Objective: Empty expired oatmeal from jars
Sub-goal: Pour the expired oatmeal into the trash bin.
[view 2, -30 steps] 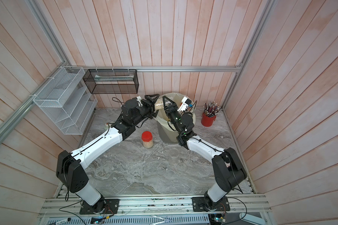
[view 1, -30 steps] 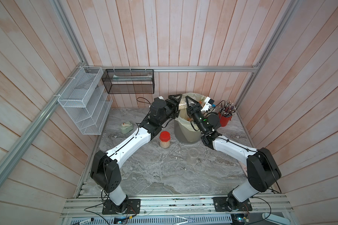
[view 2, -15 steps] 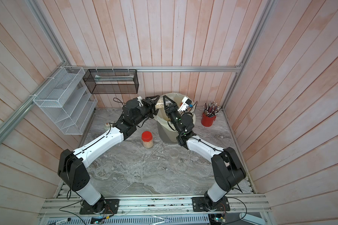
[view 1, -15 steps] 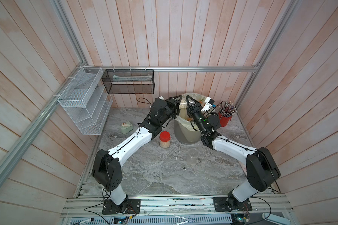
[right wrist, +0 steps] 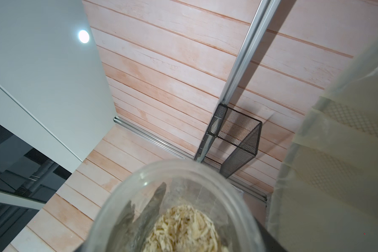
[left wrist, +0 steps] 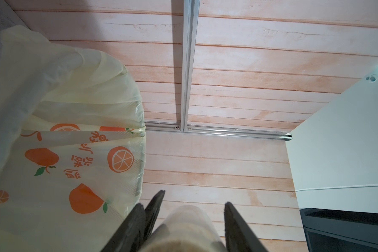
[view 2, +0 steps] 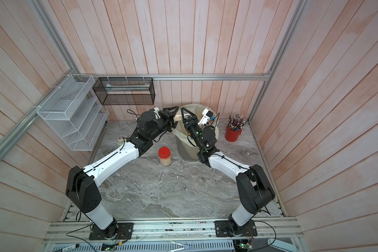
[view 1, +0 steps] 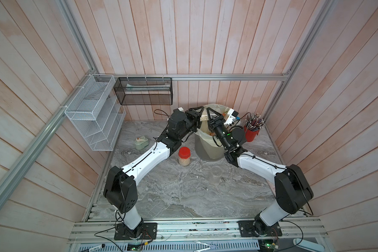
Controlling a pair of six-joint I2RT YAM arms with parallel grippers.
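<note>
My left gripper (left wrist: 193,203) gripped the jar (right wrist: 175,192) of oatmeal (right wrist: 183,229) over the bin (view 1: 207,150); whether the right gripper (view 1: 211,112) was open, I could not tell.

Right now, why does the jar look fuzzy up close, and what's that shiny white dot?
Right wrist view: the jar sits too near the lens, so its rim blurs; the white dot is a ceiling lamp glaring. Left wrist view: the jar is blurred too. Both top views: sharp, evenly lit.

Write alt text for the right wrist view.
A clear jar holding pale oatmeal fills the foreground, close to the lens. Behind it are a pink plank wall, a black mesh basket and a yellowish bin bag.
</note>
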